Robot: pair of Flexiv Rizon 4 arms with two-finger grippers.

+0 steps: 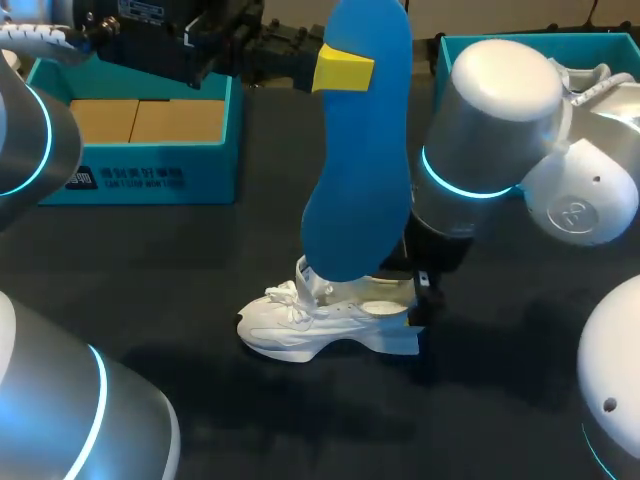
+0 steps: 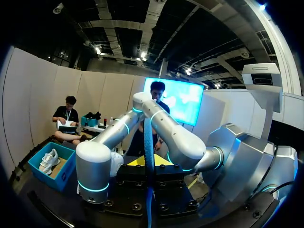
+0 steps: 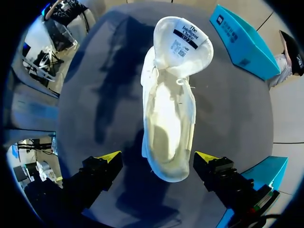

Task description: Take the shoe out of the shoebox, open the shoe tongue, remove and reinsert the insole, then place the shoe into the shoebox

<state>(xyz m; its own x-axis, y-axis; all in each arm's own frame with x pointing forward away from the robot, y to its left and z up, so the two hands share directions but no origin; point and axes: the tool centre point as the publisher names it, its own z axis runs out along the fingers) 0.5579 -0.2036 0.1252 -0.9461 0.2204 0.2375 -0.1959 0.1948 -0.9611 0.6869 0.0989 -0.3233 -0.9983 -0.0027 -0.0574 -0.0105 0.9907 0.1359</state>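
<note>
The table (image 1: 150, 280) under me was a dark, matte surface. The white shoe (image 1: 325, 322) stood on its sole near the middle, toe toward my left side. A teal shoebox (image 1: 150, 150) sat open at the far left, showing brown cardboard inside. A second teal box (image 1: 495, 45) sat at the far right, mostly behind my right arm. My left gripper (image 1: 345, 68) was clamped on the blue insole (image 1: 360, 170), holding it upright above the shoe. The insole's lower end hung well above the shoe's opening, not touching it. The head view showed only one yellow tip pressed on the insole's face. My left wrist view showed the insole edge-on, running straight up between the two fingers. My right gripper (image 3: 156, 159) was spread wide, with a yellow tip on either side of the shoe's heel and neither touching it. Only that wrist view looked down into the shoe, where the tongue (image 3: 183, 40) was folded forward, label side up, and the pale inside was exposed. In the head view one of those fingers showed below my right wrist, beside the heel.
</note>
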